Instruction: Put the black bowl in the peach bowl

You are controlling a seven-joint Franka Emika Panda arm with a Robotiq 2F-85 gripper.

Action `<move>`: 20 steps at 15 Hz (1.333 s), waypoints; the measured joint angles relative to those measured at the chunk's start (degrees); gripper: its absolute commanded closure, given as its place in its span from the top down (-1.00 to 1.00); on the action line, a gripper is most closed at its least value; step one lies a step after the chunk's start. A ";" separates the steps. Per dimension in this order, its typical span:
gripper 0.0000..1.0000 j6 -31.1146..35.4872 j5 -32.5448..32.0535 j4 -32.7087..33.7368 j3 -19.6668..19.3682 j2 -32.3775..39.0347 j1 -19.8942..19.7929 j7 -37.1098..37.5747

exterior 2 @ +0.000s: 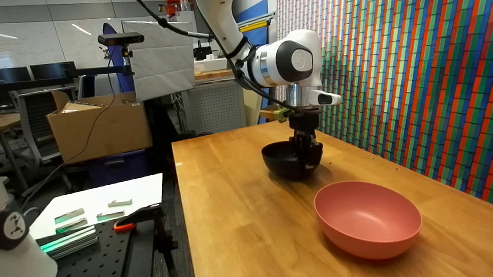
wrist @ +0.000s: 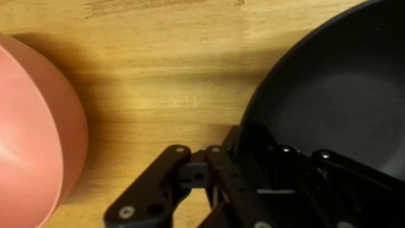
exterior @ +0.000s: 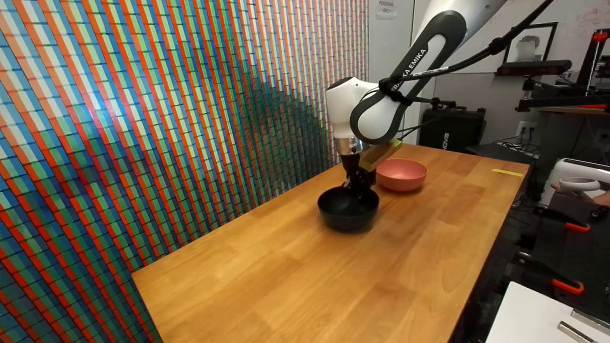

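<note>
1. In the wrist view, my tool (wrist: 242,136) is pinching the rim of the black bowl (wrist: 338,110), one finger inside and one outside, at lower centre; the bowl fills the right of the frame.
2. The peach bowl (wrist: 38,133) sits apart from it at the left edge, with the wood grain of my counter (wrist: 158,95) between them.
3. In an exterior view, the counter spans from bottom centre to mid right, its planks honey-brown, a yellow strip (exterior: 507,172) near the far corner.
4. A wall (exterior: 143,143) of red, green, blue and white stripes fills the left of that frame.
5. In an exterior view, a white board (exterior 2: 97,196) bearing metal pieces (exterior 2: 69,215) lies at lower left.
6. Behind it, mid-left, stands an open cardboard box (exterior 2: 101,132).
7. Farthest, at upper left, two monitors (exterior 2: 4,75) stand before a glossy white wall (exterior 2: 32,41).
</note>
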 measured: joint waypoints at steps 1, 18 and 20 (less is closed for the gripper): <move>-0.82 -0.02 0.19 0.25 -0.08 -0.09 0.00 0.00; -0.86 -1.83 5.42 0.91 -5.44 -10.97 -6.38 -0.50; -0.86 -2.53 5.89 0.89 -5.83 -12.55 -8.04 -0.61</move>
